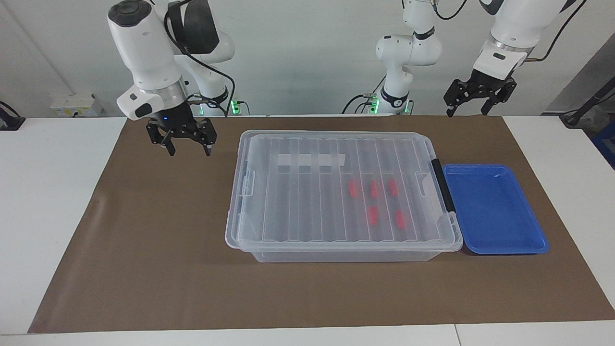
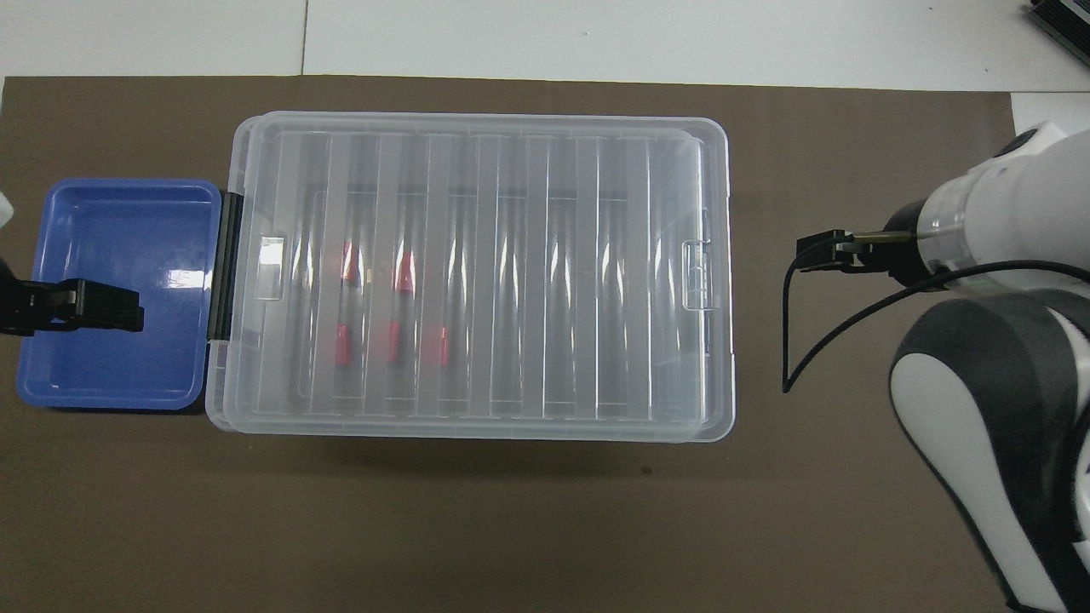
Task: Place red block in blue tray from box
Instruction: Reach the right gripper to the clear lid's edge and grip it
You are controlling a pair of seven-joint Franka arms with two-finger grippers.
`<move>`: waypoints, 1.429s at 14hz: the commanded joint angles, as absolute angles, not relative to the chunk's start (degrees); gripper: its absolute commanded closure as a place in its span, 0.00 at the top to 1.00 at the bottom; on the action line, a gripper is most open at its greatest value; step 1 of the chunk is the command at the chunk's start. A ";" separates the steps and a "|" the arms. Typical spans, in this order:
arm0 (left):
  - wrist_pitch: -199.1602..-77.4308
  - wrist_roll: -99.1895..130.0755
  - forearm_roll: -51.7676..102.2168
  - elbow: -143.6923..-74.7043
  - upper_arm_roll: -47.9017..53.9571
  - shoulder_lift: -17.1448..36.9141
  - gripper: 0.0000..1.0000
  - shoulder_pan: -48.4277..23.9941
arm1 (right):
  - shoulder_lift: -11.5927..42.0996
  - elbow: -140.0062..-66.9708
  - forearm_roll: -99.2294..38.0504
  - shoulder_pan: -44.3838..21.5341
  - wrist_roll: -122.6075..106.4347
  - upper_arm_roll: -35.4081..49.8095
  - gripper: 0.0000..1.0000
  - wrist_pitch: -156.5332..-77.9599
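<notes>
1. You have the box [image 1: 343, 192] sitting mid-worktop on the brown mat [image 1: 144, 250], its ribbed clear lid [image 2: 477, 272] in place and the black clip [image 1: 442, 185] on the end toward the left arm's end of the table.
2. You can see five red blocks through the lid, all inside the box in the half nearer the clip; the red block [image 1: 373, 216] lies in the row farther from the robots, beside one other, with three more in the row nearer the robots.
3. Your blue tray [image 1: 495, 209] rests on the mat just beside the box's clip end, toward the left arm's end of the worktop; nothing lies in it.
4. Your right gripper [image 1: 189, 148] hangs above the bare mat just off the middle of the box's unclipped end, fingers spread apart and holding nothing.
5. Your left gripper [image 1: 467, 113] waits high above the tray, fingers spread and empty; from overhead it overlaps the tray.
</notes>
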State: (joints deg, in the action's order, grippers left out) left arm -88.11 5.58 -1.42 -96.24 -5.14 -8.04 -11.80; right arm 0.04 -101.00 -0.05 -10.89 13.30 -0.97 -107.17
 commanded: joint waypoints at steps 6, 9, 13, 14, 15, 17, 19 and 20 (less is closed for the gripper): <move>-87.63 6.15 -1.67 -97.03 -5.19 -9.14 1.00 -11.95 | 4.92 -101.69 -0.88 -14.93 20.21 -0.88 0.98 -114.07; -87.63 6.15 -1.67 -97.03 -5.19 -9.14 1.00 -11.95 | 6.94 -101.60 -2.02 -15.12 20.39 -0.88 0.98 -115.13; -87.63 6.15 -1.67 -97.03 -5.19 -9.14 1.00 -11.87 | 8.70 -101.78 -2.99 -16.08 20.39 -0.88 0.98 -115.93; -87.63 6.15 -1.67 -97.03 -5.19 -9.14 1.00 -11.95 | 8.70 -101.78 -2.99 -16.08 20.30 -0.88 0.98 -115.32; -87.63 6.15 -1.67 -97.03 -5.19 -9.14 1.00 -11.95 | 8.61 -101.95 -2.99 -15.91 20.04 -0.88 0.98 -115.31; -87.63 6.15 -1.67 -97.03 -5.19 -9.14 1.00 -11.95 | 8.44 -102.83 -2.99 -15.82 19.69 -0.88 0.98 -115.40; -87.63 6.15 -1.67 -97.03 -5.19 -9.14 1.00 -11.95 | 8.17 -103.62 -2.99 -15.30 19.25 -0.88 0.98 -115.14; -87.63 6.15 -1.67 -96.94 -5.19 -9.14 1.00 -11.87 | 8.09 -103.71 -2.99 -15.29 18.29 -0.97 0.98 -115.05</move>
